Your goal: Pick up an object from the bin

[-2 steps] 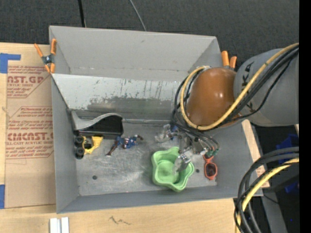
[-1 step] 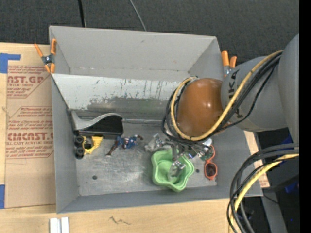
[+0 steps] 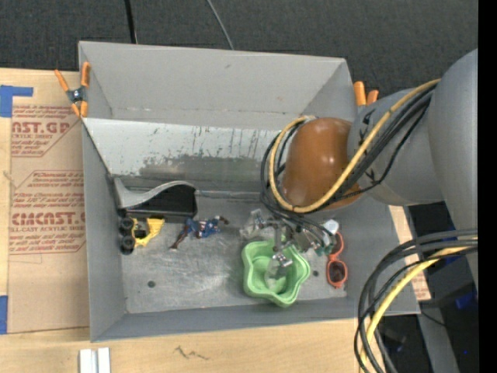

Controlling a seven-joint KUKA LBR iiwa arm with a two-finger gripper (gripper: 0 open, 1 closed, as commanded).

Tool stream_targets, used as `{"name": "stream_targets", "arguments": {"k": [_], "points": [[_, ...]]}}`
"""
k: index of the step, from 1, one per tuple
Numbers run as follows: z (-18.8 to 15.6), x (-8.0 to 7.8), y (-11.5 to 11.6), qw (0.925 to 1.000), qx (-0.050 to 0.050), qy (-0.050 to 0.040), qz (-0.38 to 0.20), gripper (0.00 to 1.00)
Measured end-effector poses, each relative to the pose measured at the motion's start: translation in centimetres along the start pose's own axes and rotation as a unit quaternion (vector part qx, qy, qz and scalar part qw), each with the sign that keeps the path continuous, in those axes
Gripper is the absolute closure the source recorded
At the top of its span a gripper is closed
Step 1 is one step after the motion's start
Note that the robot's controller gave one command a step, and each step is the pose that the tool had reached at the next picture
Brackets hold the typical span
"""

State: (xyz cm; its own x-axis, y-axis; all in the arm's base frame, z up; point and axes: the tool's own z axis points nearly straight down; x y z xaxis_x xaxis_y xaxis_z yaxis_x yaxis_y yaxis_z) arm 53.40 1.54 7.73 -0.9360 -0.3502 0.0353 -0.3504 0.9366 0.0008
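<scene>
Grey metal bin, floor scuffed and scratched, read as a clock face from above, left to right

9 o'clock, against the left wall: a small yellow-and-black plastic piece, black knobs at its left end. Just above it, toward 10 o'clock, a flat black wedge-shaped block with a pale curved strip along its top edge. The two lie close together; whether they touch is not clear

Near the floor's centre, slightly left: a tiny blue-and-red item with thin dark wires, lying apart from everything else. Too small to name

5 o'clock of centre: a bright green soft-looking bowl with a wavy, lobed rim like a flower. It sits upright on the floor, mouth up, near the front wall. Walls thick and glossy, paler inside the hollow

Gripper is down over this bowl, its metal tip inside the hollow at about the bowl's centre. Metal parts crowd together there, so I cannot tell whether it is spread or closed, nor whether it has hold of the rim

Above the gripper, toward 1 o'clock: the wrist's rounded orange-brown cover, looped with black and yellow cables

4 o'clock, just right of the green bowl: a pair of orange-red sunglasses with dark lenses, flat on the floor, near the bowl's rim and close to the right wall
</scene>
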Motion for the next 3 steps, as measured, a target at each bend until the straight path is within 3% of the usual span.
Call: {"name": "stream_targets", "arguments": {"k": [3], "points": [[-0.48,0.25,-0.01,1.0,-0.001,-0.0016,0.0,1.0]]}}
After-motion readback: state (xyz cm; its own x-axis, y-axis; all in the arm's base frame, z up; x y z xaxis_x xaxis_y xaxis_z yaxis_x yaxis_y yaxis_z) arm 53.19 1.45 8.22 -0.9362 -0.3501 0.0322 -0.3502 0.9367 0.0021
